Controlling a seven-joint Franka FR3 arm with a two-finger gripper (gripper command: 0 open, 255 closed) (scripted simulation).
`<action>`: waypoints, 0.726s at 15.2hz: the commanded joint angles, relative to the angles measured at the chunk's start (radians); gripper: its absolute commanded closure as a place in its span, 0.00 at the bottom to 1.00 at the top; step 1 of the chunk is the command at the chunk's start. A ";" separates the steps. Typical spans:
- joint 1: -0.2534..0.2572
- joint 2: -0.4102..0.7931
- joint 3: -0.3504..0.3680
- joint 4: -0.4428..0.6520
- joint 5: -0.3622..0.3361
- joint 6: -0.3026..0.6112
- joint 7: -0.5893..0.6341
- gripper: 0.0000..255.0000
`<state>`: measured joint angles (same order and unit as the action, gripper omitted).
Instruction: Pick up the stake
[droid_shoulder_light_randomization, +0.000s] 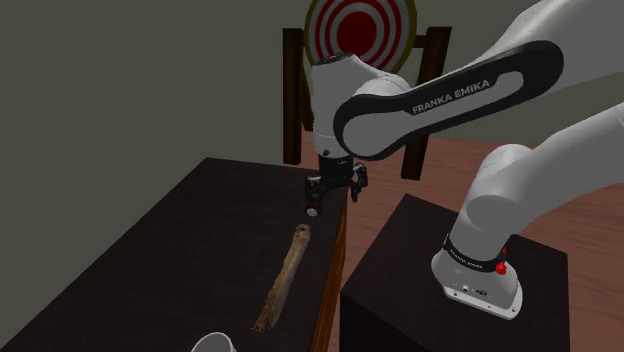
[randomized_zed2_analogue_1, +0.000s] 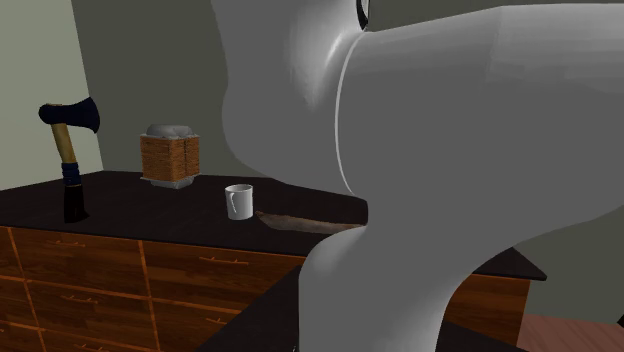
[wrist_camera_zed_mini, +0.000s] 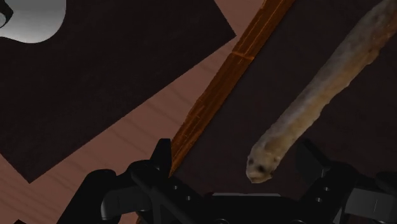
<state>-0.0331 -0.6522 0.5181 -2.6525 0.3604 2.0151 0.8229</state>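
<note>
The stake (droid_shoulder_light_randomization: 285, 275) is a long, rough brown stick lying flat on the dark tabletop (droid_shoulder_light_randomization: 170, 250), close to the table's edge on the shoulder view's right. My gripper (droid_shoulder_light_randomization: 333, 198) hangs open above the table, just past the stake's near end and over that edge. In the wrist view the stake (wrist_camera_zed_mini: 318, 95) runs away from the hand; its blunt end lies between the fingers (wrist_camera_zed_mini: 310, 156), nearer one of them and touching neither. In the second exterior view the stake (randomized_zed2_analogue_1: 300, 222) lies beside a white mug (randomized_zed2_analogue_1: 238, 201), partly hidden by the arm.
The mug (droid_shoulder_light_randomization: 213, 343) stands near the stake's far end. An axe (randomized_zed2_analogue_1: 70, 150) and a brown woven box (randomized_zed2_analogue_1: 168, 157) stand further along the top, which has drawers (randomized_zed2_analogue_1: 90, 265) below. A red-and-white target (droid_shoulder_light_randomization: 360, 25) stands behind the table. The stand (droid_shoulder_light_randomization: 450, 300) sits beside the wooden edge (wrist_camera_zed_mini: 222, 83).
</note>
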 joint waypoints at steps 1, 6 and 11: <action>-0.023 0.079 0.066 0.014 0.013 0.071 0.086 0.00; -0.111 0.297 0.234 0.067 -0.022 0.241 0.320 0.00; -0.248 0.591 0.401 0.154 -0.254 0.396 0.664 0.00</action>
<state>-0.2528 -0.1245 0.8898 -2.5189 0.1734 2.3842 1.4001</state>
